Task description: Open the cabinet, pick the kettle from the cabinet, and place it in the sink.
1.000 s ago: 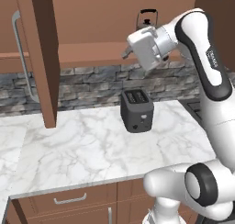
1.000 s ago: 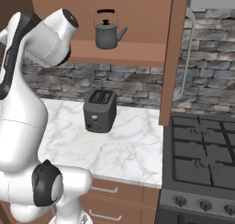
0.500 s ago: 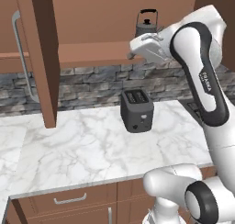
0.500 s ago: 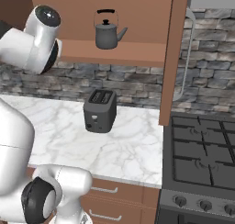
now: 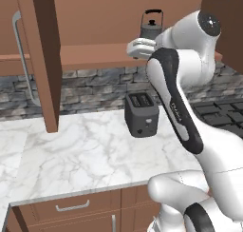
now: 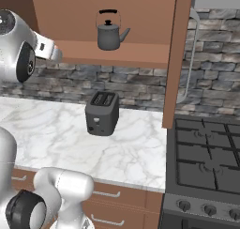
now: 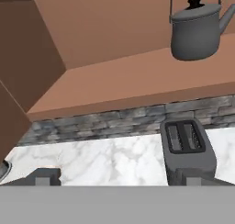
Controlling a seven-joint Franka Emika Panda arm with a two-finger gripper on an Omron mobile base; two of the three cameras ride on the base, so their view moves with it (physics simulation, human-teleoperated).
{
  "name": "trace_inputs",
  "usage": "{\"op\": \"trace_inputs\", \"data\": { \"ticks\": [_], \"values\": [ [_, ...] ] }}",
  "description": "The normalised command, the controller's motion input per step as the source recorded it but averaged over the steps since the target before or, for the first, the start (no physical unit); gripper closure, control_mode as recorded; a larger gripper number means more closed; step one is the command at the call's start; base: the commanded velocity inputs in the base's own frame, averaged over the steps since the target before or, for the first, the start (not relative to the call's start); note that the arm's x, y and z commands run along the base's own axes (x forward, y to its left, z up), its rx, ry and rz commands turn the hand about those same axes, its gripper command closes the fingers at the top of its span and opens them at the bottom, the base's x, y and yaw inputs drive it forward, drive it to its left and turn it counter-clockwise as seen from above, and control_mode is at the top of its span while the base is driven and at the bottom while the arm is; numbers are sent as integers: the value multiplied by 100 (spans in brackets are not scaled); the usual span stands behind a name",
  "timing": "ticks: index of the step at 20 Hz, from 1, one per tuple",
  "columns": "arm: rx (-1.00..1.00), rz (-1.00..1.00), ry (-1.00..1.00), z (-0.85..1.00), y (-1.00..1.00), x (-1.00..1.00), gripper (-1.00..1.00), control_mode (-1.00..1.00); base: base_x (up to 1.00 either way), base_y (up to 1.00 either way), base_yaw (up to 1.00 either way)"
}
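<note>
gripper point(image 7: 114, 179): jaws spread wide, holding and touching nothing | kettle point(image 7: 197, 29): upright on the cabinet point(image 7: 110, 81) shelf, ahead of the jaws and off to one side, spout pointing away from the gripper's side | arm: raised, elbow bent, hand level at shelf height | toaster point(image 7: 186, 147): below, on the counter point(image 5: 80, 155)

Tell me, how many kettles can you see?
1. The kettle sits on the open cabinet shelf, above the toaster. Others could hide behind the doors.
</note>
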Motion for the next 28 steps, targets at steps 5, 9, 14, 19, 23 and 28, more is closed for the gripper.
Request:
{"op": "trace_inputs", "data": {
  "ticks": [5, 9, 14, 19, 23, 28],
  "values": [
    [-5, -38, -9, 7, -13, 28, -100, -100, 0, 0, 0],
    [-1, -32, -3, 8, -17, 34, -100, -100, 0, 0, 0],
    [0, -23, -1, 14, -15, 40, -100, -100, 0, 0, 0],
    [0, -8, -1, 12, -14, 36, -100, -100, 0, 0, 0],
    [-6, 0, -5, 1, -7, 31, -100, -100, 0, 0, 0],
    [-8, 0, -6, 0, -4, 34, -100, -100, 0, 0, 0]
  ]
}}
